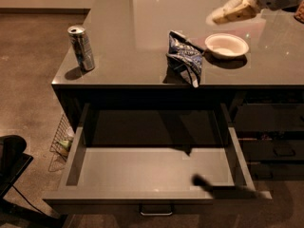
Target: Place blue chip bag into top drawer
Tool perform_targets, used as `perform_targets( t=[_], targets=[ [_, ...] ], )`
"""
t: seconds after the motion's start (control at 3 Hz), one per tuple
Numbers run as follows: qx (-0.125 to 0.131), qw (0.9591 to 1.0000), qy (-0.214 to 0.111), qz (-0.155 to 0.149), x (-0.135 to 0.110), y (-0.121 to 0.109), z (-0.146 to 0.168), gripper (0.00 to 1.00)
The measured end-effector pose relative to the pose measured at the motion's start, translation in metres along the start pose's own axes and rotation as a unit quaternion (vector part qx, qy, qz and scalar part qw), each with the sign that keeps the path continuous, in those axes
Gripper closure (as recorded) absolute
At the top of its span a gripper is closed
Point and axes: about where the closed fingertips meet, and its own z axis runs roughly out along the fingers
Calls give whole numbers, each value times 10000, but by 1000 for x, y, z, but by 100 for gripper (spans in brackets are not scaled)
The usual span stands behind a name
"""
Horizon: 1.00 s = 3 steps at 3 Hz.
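The blue chip bag point(185, 57), crumpled dark-blue foil with white patches, stands on the grey countertop point(133, 42) near its front edge, left of a white bowl. The top drawer point(156, 170) is pulled wide open below the counter edge, with a flat grey floor and a metal handle point(156, 210) at its front; it holds nothing. My gripper point(225, 14) hangs above the counter at the upper right, beyond the bowl and to the upper right of the bag, apart from both.
A silver-blue drink can point(81, 47) stands at the counter's left front corner. The white bowl point(226, 45) sits right of the bag. Narrower dark drawers point(275, 141) are on the right. A wire basket point(61, 137) and a black object point(12, 160) are on the floor at left.
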Motion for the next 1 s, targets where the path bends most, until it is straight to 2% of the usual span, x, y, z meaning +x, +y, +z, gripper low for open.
perform_targets(
  t=[0.33, 0.67, 1.0],
  targets=[
    [-14, 10000, 16, -10, -1, 1, 1, 0],
    [-62, 9974, 702, -122, 1, 1, 0, 0],
    [-337, 9781, 2030, -298, -32, 33, -6, 0]
  ],
)
